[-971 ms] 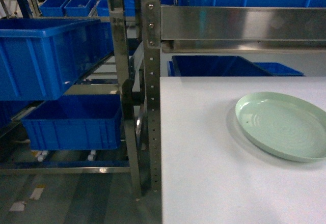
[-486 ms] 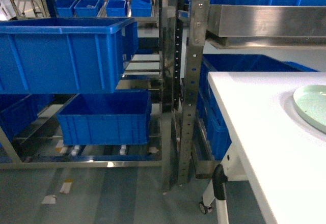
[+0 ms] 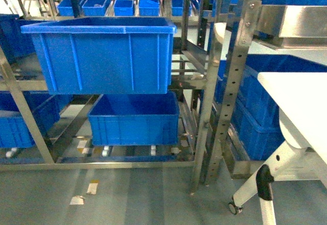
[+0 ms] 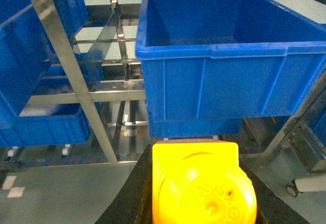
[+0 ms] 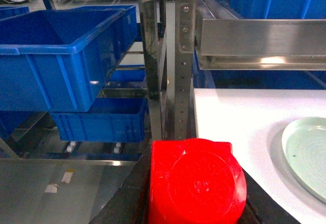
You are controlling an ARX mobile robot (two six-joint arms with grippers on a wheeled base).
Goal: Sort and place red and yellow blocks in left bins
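In the left wrist view my left gripper [image 4: 196,158] is shut on the yellow block [image 4: 201,191], which fills the gap between its black fingers [image 4: 133,196]. A large deep blue bin [image 4: 229,56] sits on the steel rack just ahead and above it. The right wrist view has my right gripper [image 5: 193,152] shut on the red block [image 5: 196,183], stud facing the camera. Another blue bin [image 5: 56,61] lies to its left. The head view faces an upper bin [image 3: 102,56] and a lower bin [image 3: 135,120]; neither gripper appears there.
Steel rack uprights [image 3: 227,82] stand between the bins and the white table [image 3: 301,97]. A pale green plate [image 5: 308,152] rests on the table [image 5: 239,117] to the right. Small blue trays [image 3: 127,2] line the far shelves. A table leg with castor [image 3: 260,184] stands low right.
The head view has swung left: the table and green plate slid off to the right, and the rack with the large blue bins now fills the centre.
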